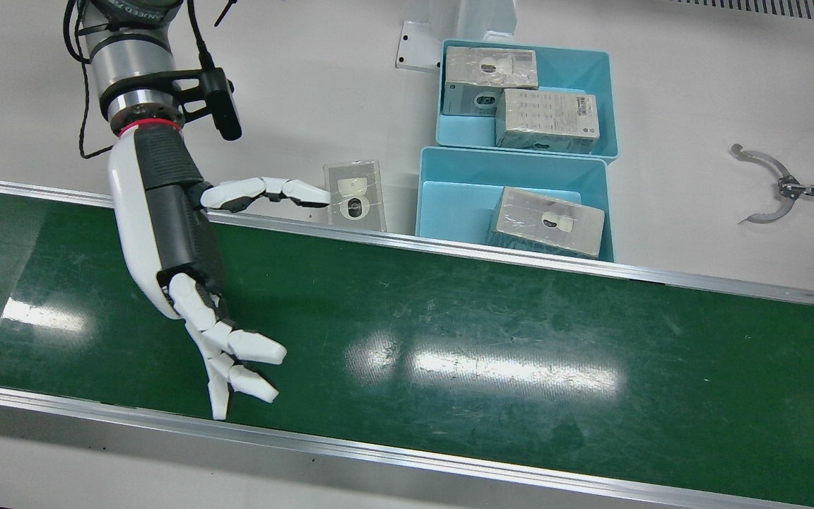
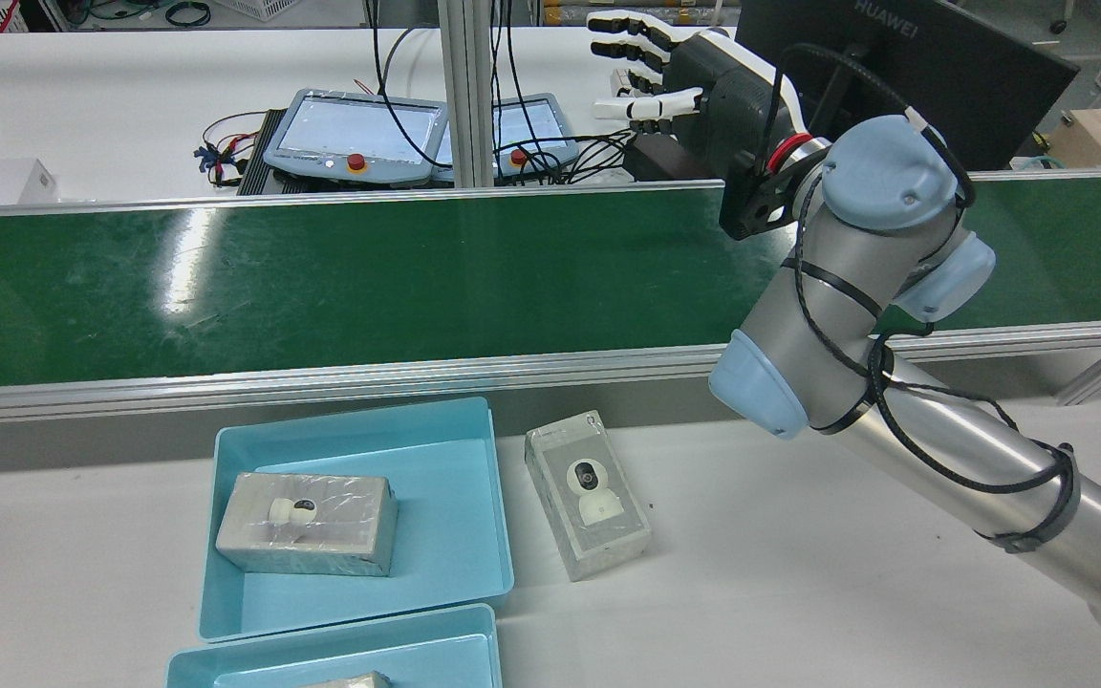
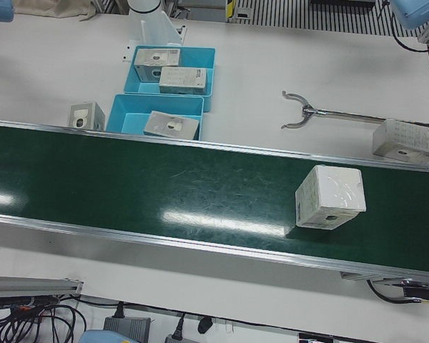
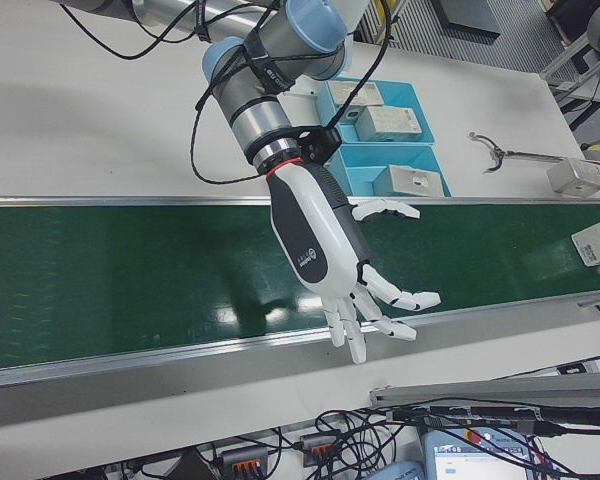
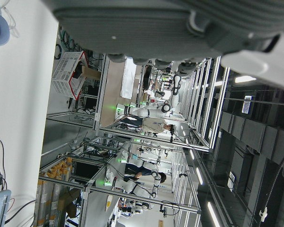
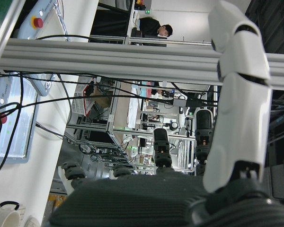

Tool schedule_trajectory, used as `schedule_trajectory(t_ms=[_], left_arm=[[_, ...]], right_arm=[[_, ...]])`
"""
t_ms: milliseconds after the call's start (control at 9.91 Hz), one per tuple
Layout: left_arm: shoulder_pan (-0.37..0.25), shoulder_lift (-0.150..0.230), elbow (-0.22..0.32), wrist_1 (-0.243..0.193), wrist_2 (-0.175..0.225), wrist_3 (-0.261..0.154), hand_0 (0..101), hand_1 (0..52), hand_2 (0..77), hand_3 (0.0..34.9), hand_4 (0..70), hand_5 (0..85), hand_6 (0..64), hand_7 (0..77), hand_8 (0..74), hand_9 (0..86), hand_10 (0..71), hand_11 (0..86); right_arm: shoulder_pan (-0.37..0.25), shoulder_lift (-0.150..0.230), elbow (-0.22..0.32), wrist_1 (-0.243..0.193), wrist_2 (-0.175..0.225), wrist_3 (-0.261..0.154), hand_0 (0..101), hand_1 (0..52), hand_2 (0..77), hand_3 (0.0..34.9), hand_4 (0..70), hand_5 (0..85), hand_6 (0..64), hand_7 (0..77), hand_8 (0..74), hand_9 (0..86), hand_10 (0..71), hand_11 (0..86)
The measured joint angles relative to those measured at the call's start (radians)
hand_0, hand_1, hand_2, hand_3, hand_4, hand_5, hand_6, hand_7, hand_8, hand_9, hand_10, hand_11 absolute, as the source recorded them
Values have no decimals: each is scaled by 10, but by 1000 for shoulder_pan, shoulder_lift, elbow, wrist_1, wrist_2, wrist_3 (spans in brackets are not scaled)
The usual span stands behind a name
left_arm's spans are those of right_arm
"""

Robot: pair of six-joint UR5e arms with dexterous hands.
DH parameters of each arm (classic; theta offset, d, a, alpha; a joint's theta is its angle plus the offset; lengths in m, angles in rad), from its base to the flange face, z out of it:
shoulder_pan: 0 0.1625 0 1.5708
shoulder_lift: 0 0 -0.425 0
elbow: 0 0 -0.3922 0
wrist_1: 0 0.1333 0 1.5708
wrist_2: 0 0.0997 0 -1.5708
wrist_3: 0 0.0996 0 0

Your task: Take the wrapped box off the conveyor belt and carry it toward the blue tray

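Observation:
The wrapped box (image 3: 329, 198) is a white, film-covered cube standing on the green conveyor belt (image 1: 520, 332), far along it on the left arm's side. It also shows at the belt's end as the wrapped box (image 4: 597, 241). My right hand (image 1: 188, 283) hovers open over the belt's other part, fingers spread, nothing in it, far from the box. The near blue tray (image 1: 449, 201) beside the belt holds one wrapped box. Of my left hand (image 5: 180, 28) only the palm's edge and a finger show, with nothing held.
A second blue tray (image 1: 591, 63) behind the first holds two boxes. A loose camera box (image 1: 355, 194) lies on the white table next to the trays. A metal grabber tool (image 1: 767, 184) and another box (image 3: 406, 139) lie further along. Teach pendants (image 2: 355, 129) sit beyond the belt.

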Motion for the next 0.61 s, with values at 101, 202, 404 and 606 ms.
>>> schedule_trajectory(t_ms=[101, 202, 404, 606], left_arm=[[0, 0, 0, 0, 0, 0, 0, 0, 11, 0, 0, 5, 0, 5, 5, 0, 0, 0], [0, 0, 0, 0, 0, 0, 0, 0, 5, 0, 0, 5, 0, 5, 5, 0, 0, 0], [0, 0, 0, 0, 0, 0, 0, 0, 11, 0, 0, 5, 0, 5, 0, 5, 5, 0], [0, 0, 0, 0, 0, 0, 0, 0, 5, 0, 0, 5, 0, 5, 5, 5, 0, 0]], right_arm=[[6, 6, -5, 1, 23, 14, 466, 153, 213, 302, 169, 262, 0, 213, 0, 27, 27, 49], [8, -8, 0, 19, 34, 23, 466, 147, 196, 301, 131, 240, 0, 207, 0, 27, 33, 54], [12, -77, 0, 135, 36, 29, 461, 120, 153, 302, 120, 185, 0, 175, 0, 27, 44, 76], [18, -108, -12, 236, 33, 29, 461, 120, 153, 302, 120, 202, 0, 185, 0, 27, 54, 87]])
